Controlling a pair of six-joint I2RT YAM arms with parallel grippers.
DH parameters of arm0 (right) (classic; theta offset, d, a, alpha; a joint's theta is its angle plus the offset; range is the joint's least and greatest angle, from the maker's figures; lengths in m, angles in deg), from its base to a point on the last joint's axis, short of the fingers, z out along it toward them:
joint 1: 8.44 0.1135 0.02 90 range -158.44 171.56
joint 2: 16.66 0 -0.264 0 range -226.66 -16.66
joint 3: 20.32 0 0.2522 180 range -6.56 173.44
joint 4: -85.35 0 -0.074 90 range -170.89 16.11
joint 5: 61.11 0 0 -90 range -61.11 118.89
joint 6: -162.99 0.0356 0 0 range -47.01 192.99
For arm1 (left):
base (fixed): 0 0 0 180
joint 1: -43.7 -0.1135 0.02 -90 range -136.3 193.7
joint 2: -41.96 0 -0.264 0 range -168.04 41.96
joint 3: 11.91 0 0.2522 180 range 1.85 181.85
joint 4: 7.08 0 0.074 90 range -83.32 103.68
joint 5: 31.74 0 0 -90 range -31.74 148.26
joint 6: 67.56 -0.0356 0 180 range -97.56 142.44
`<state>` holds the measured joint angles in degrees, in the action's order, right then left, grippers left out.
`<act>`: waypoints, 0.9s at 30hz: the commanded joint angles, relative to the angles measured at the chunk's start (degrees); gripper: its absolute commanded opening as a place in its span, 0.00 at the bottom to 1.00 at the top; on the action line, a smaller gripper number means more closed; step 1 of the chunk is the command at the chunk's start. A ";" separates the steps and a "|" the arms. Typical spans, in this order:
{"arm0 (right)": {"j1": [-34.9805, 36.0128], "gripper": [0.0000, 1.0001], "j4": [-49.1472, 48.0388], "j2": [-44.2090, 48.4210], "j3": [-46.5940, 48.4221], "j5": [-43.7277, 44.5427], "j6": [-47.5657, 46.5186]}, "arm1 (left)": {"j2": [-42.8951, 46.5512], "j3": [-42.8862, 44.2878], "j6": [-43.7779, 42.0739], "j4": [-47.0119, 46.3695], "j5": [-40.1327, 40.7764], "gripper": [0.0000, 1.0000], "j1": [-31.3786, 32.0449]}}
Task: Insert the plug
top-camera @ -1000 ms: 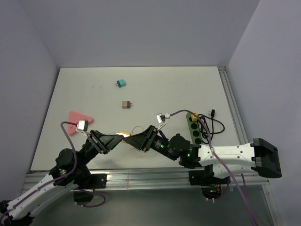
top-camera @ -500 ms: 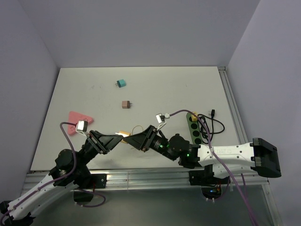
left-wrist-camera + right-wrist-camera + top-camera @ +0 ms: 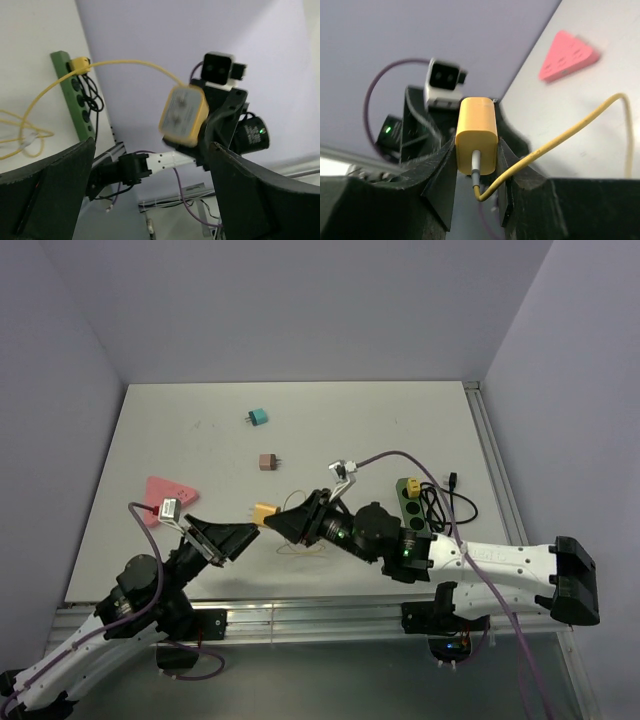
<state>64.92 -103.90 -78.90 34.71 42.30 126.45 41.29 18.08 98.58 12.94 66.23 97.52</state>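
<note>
The plug is a yellow charger block on a yellow cable. It hangs above the near middle of the table. My right gripper is shut on it. In the right wrist view both fingers press its sides. My left gripper stands open just left of the plug, apart from it. Seen from the left wrist, the plug's face floats ahead between the wide jaws. The green power strip lies to the right. A pink triangular socket block lies at the left.
A teal plug and a brown plug lie further back on the table. A black cable coils beside the green strip. A yellow connector sits at the strip's far end. A rail runs along the table's right edge.
My left gripper has opened and let go of the plug, drawing back a little. The right gripper now holds the plug alone and has moved it slightly toward the back.
</note>
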 commanded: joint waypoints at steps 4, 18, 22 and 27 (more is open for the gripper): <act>-15.50 0.00 9.38 3.53 9.42 -11.37 -13.00 | 7.69 5.92 -3.19 10.87 5.74 0.99 -0.03; -46.45 0.00 30.72 -18.16 39.47 -6.83 -40.33 | 8.84 4.34 -5.65 6.83 -0.23 0.96 -0.03; -52.95 0.00 40.13 -23.01 41.08 3.62 -43.60 | 9.63 4.86 -6.26 7.54 -0.94 0.96 -0.03; -56.39 0.00 45.58 -22.58 34.33 14.44 -43.18 | 10.07 6.27 -7.84 9.73 -0.50 0.95 -0.03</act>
<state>9.71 -64.32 -103.90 71.02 47.46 85.11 41.40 22.34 92.94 22.58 66.62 97.52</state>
